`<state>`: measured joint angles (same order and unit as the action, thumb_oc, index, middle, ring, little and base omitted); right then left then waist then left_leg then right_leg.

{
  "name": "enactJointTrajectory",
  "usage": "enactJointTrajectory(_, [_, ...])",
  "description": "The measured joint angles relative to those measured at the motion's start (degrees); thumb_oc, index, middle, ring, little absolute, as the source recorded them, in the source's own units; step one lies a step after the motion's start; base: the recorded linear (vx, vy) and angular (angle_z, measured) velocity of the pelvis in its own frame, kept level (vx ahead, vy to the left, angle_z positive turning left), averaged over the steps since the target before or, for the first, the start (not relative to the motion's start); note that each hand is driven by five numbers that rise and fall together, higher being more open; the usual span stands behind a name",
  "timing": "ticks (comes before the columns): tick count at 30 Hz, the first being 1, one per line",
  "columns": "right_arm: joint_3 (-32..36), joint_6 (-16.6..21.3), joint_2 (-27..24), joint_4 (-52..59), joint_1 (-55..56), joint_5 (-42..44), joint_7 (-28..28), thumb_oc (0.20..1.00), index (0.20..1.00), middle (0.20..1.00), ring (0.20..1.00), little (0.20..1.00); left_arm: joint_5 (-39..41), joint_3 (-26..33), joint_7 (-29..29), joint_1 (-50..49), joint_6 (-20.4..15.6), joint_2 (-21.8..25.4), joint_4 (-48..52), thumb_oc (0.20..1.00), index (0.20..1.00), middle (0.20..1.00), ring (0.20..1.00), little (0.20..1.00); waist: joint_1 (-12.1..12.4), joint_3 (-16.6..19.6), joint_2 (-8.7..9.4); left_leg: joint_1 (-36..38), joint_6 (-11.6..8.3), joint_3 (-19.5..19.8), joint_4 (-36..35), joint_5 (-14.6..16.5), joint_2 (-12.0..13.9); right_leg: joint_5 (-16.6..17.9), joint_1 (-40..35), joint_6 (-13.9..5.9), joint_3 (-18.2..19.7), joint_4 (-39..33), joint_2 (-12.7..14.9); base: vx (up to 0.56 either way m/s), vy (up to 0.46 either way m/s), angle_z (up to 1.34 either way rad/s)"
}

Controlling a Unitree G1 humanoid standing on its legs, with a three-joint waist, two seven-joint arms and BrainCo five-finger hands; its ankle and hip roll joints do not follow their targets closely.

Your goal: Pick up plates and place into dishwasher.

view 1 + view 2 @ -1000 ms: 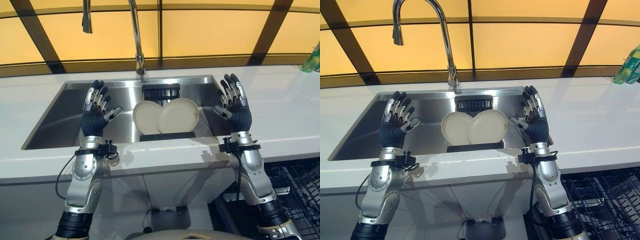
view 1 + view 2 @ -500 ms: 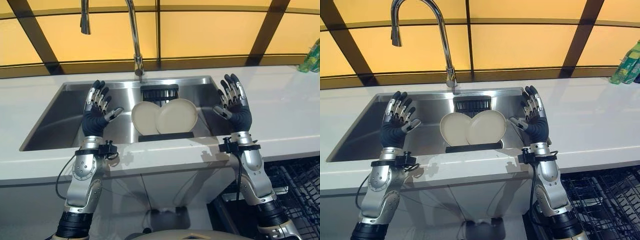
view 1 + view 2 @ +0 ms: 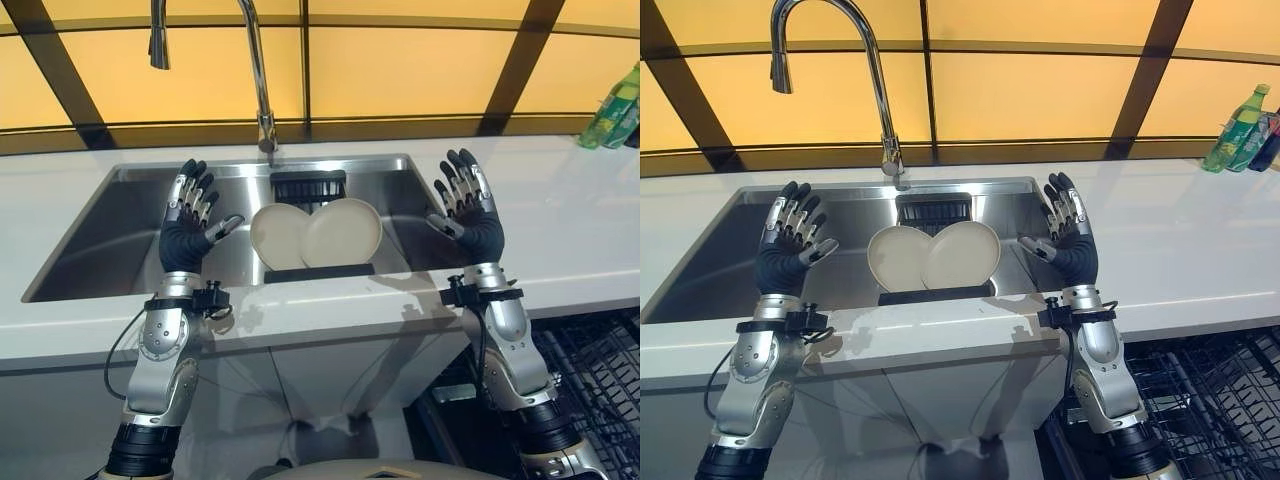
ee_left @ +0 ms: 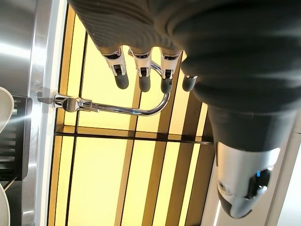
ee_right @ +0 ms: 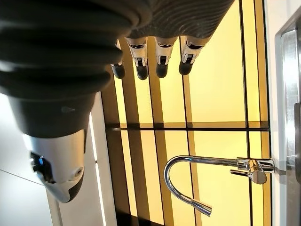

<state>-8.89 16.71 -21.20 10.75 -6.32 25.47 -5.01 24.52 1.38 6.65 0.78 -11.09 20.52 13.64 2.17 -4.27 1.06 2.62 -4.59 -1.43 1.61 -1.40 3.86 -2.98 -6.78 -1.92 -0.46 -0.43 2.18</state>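
Two cream plates stand on edge, overlapping, in a dark rack [image 3: 318, 271] at the front of the steel sink [image 3: 110, 235]: the left plate [image 3: 274, 235] sits behind the right plate [image 3: 345, 231]. My left hand [image 3: 186, 225] is raised, open and empty, over the sink to the left of the plates. My right hand [image 3: 468, 212] is raised the same way, open and empty, just right of them at the sink's right edge. Neither hand touches a plate. The dishwasher's dark wire rack [image 3: 1205, 390] is pulled out below the counter at the lower right.
A tall arched faucet [image 3: 875, 80] rises behind the sink, above a black drain basket [image 3: 308, 186]. White countertop [image 3: 560, 215] runs around the sink. Green bottles [image 3: 1235, 130] stand at the far right of the counter.
The whole picture has slid left, so the camera has turned a little to the right. Both hands have shifted a little right with it; the plates keep their places.
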Motion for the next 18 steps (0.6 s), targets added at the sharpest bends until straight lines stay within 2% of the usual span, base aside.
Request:
enactJointTrajectory(3, [-0.2,0.1,0.1,-0.1,0.3,0.0,0.9,1.0,1.0,1.0,1.0,1.0,0.0,0.3,0.0,-0.2,-0.6,-0.1,-2.4,1.0,1.0,1.0,1.0,1.0,0.4,-2.5,-0.25,-1.3,-0.19,0.7,5.7,1.2,0.4,-2.7,2.2,1.24,1.9,5.9,-0.3,0.13,0.058,-0.25])
enactJointTrajectory(5, [-0.7,0.5,-0.2,-0.1,0.2,0.0,1.0,1.0,1.0,1.0,1.0,1.0,0.0,0.3,0.2,-0.7,-0.8,-0.1,-2.5,1.0,1.0,1.0,1.0,1.0,0.5,-3.0,-1.64,-1.2,1.56,3.8,6.2,2.9,0.3,-3.3,3.9,1.08,3.9,8.4,-0.7,0.22,0.142,-0.5])
enactJointTrajectory(6, [-0.8,0.5,-0.7,-0.1,-0.2,-0.1,0.9,1.0,1.0,1.0,1.0,1.0,0.0,0.3,0.5,-0.5,-1.0,-0.1,-2.5,1.0,1.0,1.0,1.0,1.0,0.4,-2.9,-3.42,-1.2,0.67,5.0,5.4,4.9,0.8,-3.5,5.2,0.87,4.5,9.5,-1.3,0.24,0.186,-0.45])
enactJointTrajectory(8, [-0.8,0.3,-0.8,-0.1,-0.3,0.0,0.7,1.0,1.0,1.0,1.0,1.0,0.0,0.3,0.9,0.0,-1.3,-0.2,-2.5,1.0,1.0,1.0,1.0,1.0,0.2,-3.5,-4.43,-1.3,0.13,4.2,5.1,4.6,0.1,-3.7,6.9,0.24,6.0,11.0,-0.5,0.25,0.2,-0.46])
enactJointTrajectory(11, [-0.9,0.2,-0.8,-0.1,-0.3,0.0,0.9,1.0,1.0,1.0,1.0,1.0,-0.1,0.4,1.4,0.0,-1.9,-0.1,-2.7,1.0,1.0,1.0,1.0,1.0,0.7,-4.2,-3.99,-0.9,0.11,2.9,5.8,4.8,-0.4,-3.9,8.1,-0.38,6.2,12.6,0.1,0.28,0.201,-0.39])
enactJointTrajectory(13, [-0.9,0.0,-1.0,-0.1,-0.3,0.0,1.5,1.0,1.0,1.0,1.0,1.0,-0.3,0.6,1.8,-0.2,-2.1,-0.2,-3.3,1.0,1.0,1.0,1.0,1.0,1.7,-4.5,-3.88,-0.4,0.07,6.2,7.2,5.7,-1.2,-4.1,7.7,-0.17,8.2,12.4,0.1,0.24,0.191,-0.39])
enactJointTrajectory(15, [-0.9,0.0,-1.4,-0.3,-0.3,0.0,2.1,1.0,1.0,1.0,1.0,1.0,-1.1,2.0,1.9,-0.7,-2.2,-0.4,-3.8,1.0,1.0,1.0,1.0,1.0,2.1,-5.5,-3.64,-1.2,0.95,9.2,11.1,6.3,-2.2,-3.9,6.7,-0.36,9.3,12.0,0.7,0.28,0.235,-0.33])
enactJointTrajectory(16, [-0.7,0.0,-1.7,-0.3,-0.3,0.1,2.1,1.0,1.0,1.0,1.0,1.0,-1.3,2.6,2.2,-0.8,-2.2,-0.3,-3.8,1.0,1.0,1.0,1.0,1.0,1.7,-5.5,-3.73,-1.3,1.76,9.3,11.4,7.0,-2.6,-4.1,6.7,-0.77,9.5,12.1,1.1,0.34,0.256,-0.08])
enactJointTrajectory(17, [-0.4,0.0,-2.5,-0.3,-0.2,0.6,2.1,1.0,1.0,1.0,1.0,1.0,-1.3,2.8,2.4,-0.5,-2.2,-0.3,-3.9,1.0,1.0,1.0,1.0,1.0,1.3,-5.3,-4.35,-0.9,1.73,9.2,10.5,7.8,-2.3,-4.2,6.8,-1.14,9.3,12.1,1.0,0.3,0.201,0.05])
enactJointTrajectory(18, [0.0,0.0,-3.4,-0.3,-0.1,1.1,2.1,1.0,1.0,1.0,1.0,1.0,-1.3,2.9,2.5,-0.1,-2.2,-0.2,-3.9,1.0,1.0,1.0,1.0,1.0,0.8,-5.1,-4.92,0.1,0.72,9.1,8.1,8.4,-1.8,-4.3,6.9,-1.68,8.7,12.3,0.8,0.29,0.185,0.09])
